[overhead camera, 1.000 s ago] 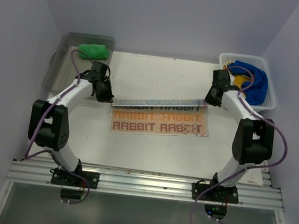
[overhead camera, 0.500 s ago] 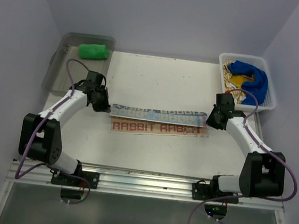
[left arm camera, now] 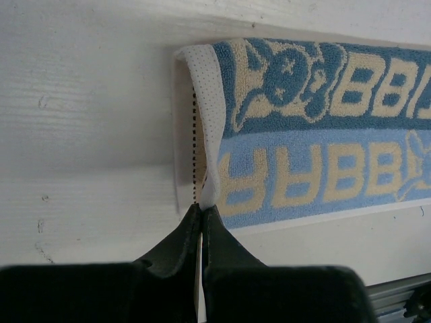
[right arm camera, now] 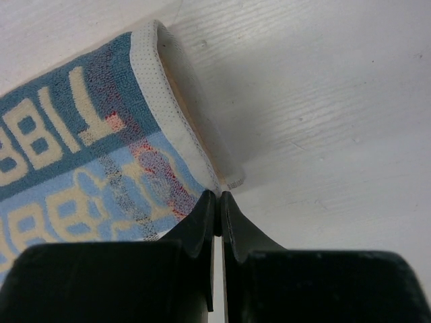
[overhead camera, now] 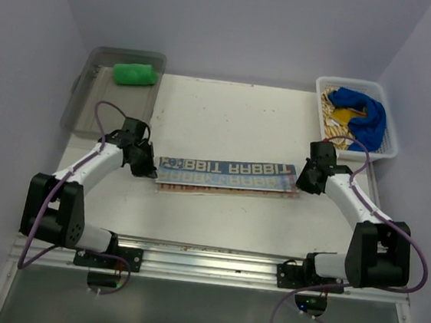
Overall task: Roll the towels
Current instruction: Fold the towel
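The orange-and-white printed towel (overhead camera: 228, 177) lies folded lengthwise mid-table, its blue-and-tan lettered underside (left arm camera: 323, 134) facing up and a thin orange strip showing along the near edge. My left gripper (overhead camera: 151, 172) is shut on the towel's white hem at the left end (left arm camera: 202, 205). Over at the other end my right gripper (overhead camera: 300, 182) is shut on the towel's corner (right arm camera: 219, 195), blue print (right arm camera: 67, 168) beside it. A rolled green towel (overhead camera: 135, 73) sits in the clear bin. Blue (overhead camera: 362, 119) and yellow-tan (overhead camera: 334, 121) towels lie heaped in the white basket.
The clear plastic bin (overhead camera: 83, 97) stands at the back left, off the table's corner. The white mesh basket (overhead camera: 391, 141) stands at the back right. An aluminium rail (overhead camera: 205, 264) runs along the near edge by the arm bases.
Both grippers have drawn the towel's far edge toward the near side, folding it over. The blue underside now covers the orange lettering.
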